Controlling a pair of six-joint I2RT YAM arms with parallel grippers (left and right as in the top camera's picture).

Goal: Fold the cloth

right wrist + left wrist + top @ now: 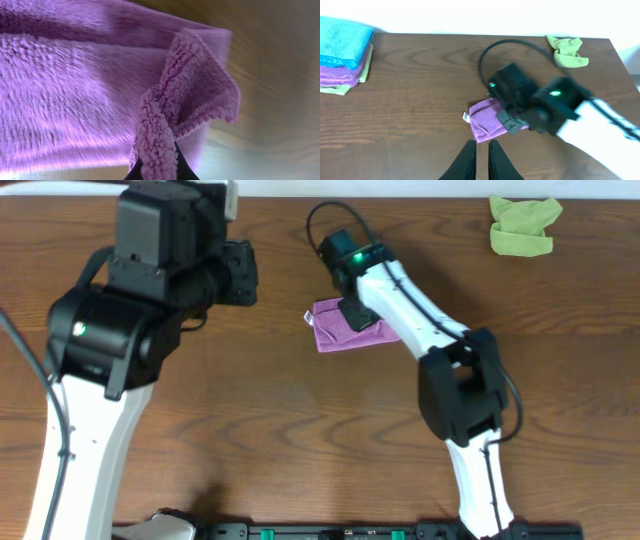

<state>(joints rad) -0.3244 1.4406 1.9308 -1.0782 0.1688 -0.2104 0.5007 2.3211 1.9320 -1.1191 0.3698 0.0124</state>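
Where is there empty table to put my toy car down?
The table is bare between the left arm and right arm, on the robot's side of the purple cloth, and also right of the right arm, below the green cloth. It's crowded around the purple cloth, where the right pincer pinches it.

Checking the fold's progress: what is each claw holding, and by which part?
The right claw pinches the purple cloth by a lifted, bunched edge near one corner. The left claw holds nothing.
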